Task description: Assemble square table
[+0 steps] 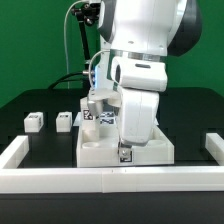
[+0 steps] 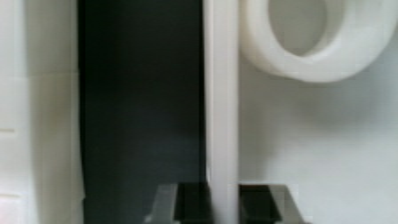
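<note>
Slab (image 1: pixel 100 150) lies flat on black table (image 1: pixel 30 145), near front rail (image 1: pixel 60 180), about middle of its length. Arm low over slab's near edge, on exterior view's right part of slab.

Gripper (image 1: pixel 122 148) down at that edge. Wrist view blurred: two dark fingers (image 2: pixel 187 205) stand either side of slab's bright edge strip (image 2: pixel 224 100), gripper (image 2: pixel 224 200) astride it. Fingers closed on it, pinching it.

Round recess (image 2: pixel 311 40) near that edge.

Leg (image 1: pixel 33 121) and second leg (image 1: pixel 64 120) stand apart from slab, toward exterior view's left.
</note>
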You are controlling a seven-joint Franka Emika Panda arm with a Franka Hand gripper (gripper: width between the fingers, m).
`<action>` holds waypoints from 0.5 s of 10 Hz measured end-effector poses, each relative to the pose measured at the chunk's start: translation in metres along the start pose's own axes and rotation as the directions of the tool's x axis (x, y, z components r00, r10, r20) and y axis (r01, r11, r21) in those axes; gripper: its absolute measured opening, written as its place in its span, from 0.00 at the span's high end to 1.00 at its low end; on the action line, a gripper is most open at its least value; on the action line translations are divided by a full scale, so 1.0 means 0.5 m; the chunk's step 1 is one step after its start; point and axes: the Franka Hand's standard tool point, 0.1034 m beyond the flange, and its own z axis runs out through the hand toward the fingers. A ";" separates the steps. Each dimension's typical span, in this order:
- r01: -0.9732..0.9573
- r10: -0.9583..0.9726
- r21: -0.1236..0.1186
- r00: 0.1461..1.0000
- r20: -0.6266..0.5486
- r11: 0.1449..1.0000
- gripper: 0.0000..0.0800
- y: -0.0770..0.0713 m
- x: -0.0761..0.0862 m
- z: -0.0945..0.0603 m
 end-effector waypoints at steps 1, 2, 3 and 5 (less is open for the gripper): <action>-0.033 0.033 0.007 0.999 -0.002 0.999 0.92 0.000 0.012 -0.002; -0.074 0.074 0.029 0.997 -0.001 0.997 0.92 0.008 0.034 -0.006; -0.104 0.105 0.047 0.995 -0.002 0.993 0.92 0.030 0.063 -0.012; -0.104 0.105 0.063 0.994 -0.013 0.993 0.92 0.059 0.086 -0.019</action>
